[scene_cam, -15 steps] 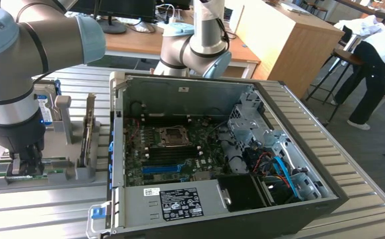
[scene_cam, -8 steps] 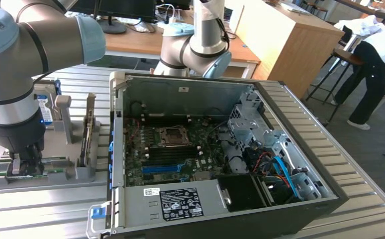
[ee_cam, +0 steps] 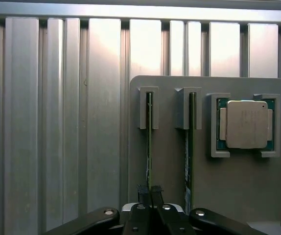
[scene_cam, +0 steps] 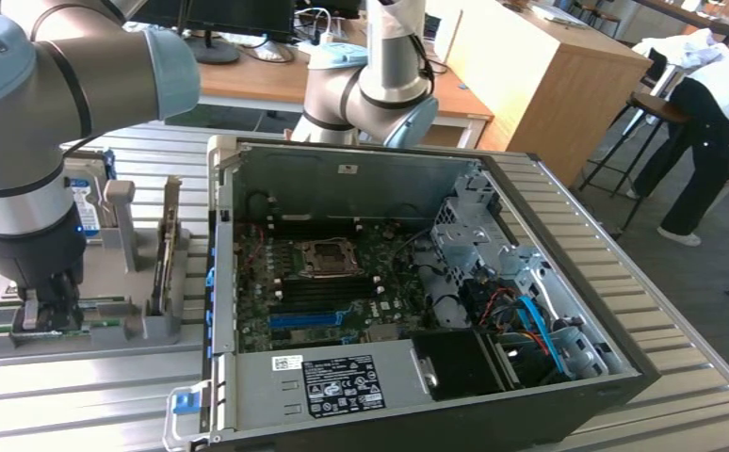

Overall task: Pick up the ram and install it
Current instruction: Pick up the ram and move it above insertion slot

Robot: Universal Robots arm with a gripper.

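Green-edged, the ram (ee_cam: 149, 142) stands on edge in the slot nearest the rim of the grey holder (ee_cam: 170, 161), pinched by the hand (ee_cam: 150, 192) (a second stick (ee_cam: 190, 142) just beside it), with bare ribbed bench (ee_cam: 57, 122) open beyond that rim.

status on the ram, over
tool shut on ram. ram on edge in holder slot. second stick beside it, apart from tool.

End of ram (ee_cam: 149, 142) behind tool (ee_cam: 150, 192)
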